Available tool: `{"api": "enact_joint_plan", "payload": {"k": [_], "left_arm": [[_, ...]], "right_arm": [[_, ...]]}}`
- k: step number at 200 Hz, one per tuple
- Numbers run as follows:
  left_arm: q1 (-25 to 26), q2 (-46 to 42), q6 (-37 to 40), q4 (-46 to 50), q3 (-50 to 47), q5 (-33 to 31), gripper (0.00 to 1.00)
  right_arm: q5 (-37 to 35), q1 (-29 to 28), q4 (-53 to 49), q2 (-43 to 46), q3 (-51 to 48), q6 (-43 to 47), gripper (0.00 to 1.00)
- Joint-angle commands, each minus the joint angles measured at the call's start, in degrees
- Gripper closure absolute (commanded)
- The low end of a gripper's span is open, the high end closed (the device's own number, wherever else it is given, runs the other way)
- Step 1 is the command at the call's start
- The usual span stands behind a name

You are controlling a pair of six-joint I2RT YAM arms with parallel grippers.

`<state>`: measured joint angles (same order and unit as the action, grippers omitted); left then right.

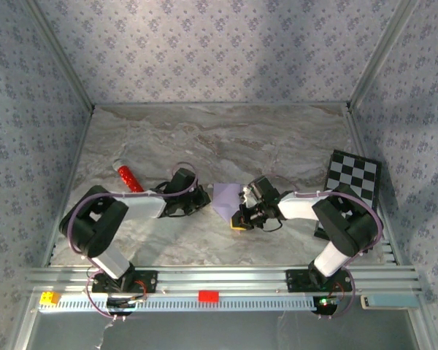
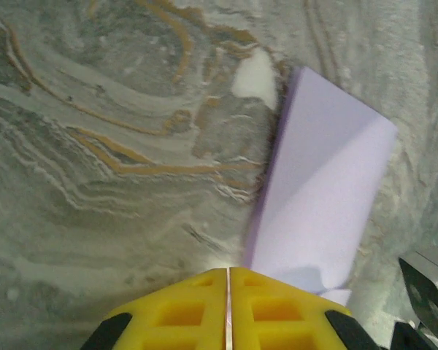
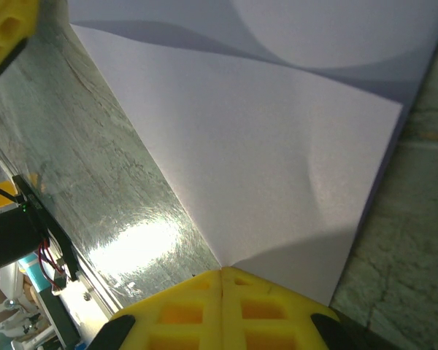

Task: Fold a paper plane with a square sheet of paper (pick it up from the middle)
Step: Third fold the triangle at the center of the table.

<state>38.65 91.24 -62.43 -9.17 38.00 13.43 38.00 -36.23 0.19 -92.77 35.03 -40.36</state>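
The marbled grey desk [image 1: 226, 138] takes up most of the overhead view, walled in on three sides by patterned blue paper. The left arm [image 1: 109, 219] and right arm [image 1: 336, 219] both reach inward from their bases at the near edge and meet around the middle of the desk. A black-and-white checkered board [image 1: 354, 176] lies at the far right, just behind the right arm's elbow.

The square sheet of paper [image 1: 226, 197] sits at the centre between the two wrists. It is pale lilac and already folded over, so it looks like a tapered wedge rather than a square. From the left wrist, the sheet [image 2: 321, 189] lies ahead and to the right.

The left pincer [image 2: 228, 292] has its yellow fingers pressed together, and the sheet's near end lies right at its tip (whether any paper is caught there I cannot tell). The right pincer [image 3: 220, 288] is also pressed together, and the sheet [image 3: 277, 146] runs on under its fingertips, so it is pressing on the paper from above.

A small red cylinder [image 1: 129, 178] lies well to the left, behind the left arm. On the front rail sit a red block [image 1: 208, 295] and a yellow block [image 1: 50, 298].
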Motion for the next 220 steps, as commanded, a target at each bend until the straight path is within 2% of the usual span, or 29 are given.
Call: {"api": "enact_joint_plan", "payload": {"k": [1, 27, 60, 113, 161, 220], "left_arm": [[0.56, -3.71, 2.33, 3.24, 2.26, -0.77, 0.89], [2.57, -3.98, 2.76, 2.32, 3.10, 0.63, 0.88], [5.32, 0.35, 3.43, 1.23, 4.95, 2.05, 0.89], [4.72, 6.40, 2.52, 0.42, 3.77, 0.04, 0.92], [4.68, 6.73, 1.00, 0.05, 0.70, -0.95, 0.94], [4.69, 6.93, 1.35, 0.29, 1.11, -0.51, 0.95]], "right_arm": [[-3.38, 0.37, -6.85, -1.88, -0.64, 1.60, 1.00], [-3.50, 0.54, -7.55, -1.64, -0.24, 1.86, 1.00], [-3.37, 0.67, -7.83, -1.60, 0.00, 1.86, 1.00], [-2.90, 0.81, -9.05, 0.66, 1.40, 2.54, 1.00], [-3.24, -0.59, -9.56, 3.98, 7.44, 1.93, 0.99], [-3.28, -1.60, -8.10, -4.99, 13.05, 2.04, 0.99]]}}
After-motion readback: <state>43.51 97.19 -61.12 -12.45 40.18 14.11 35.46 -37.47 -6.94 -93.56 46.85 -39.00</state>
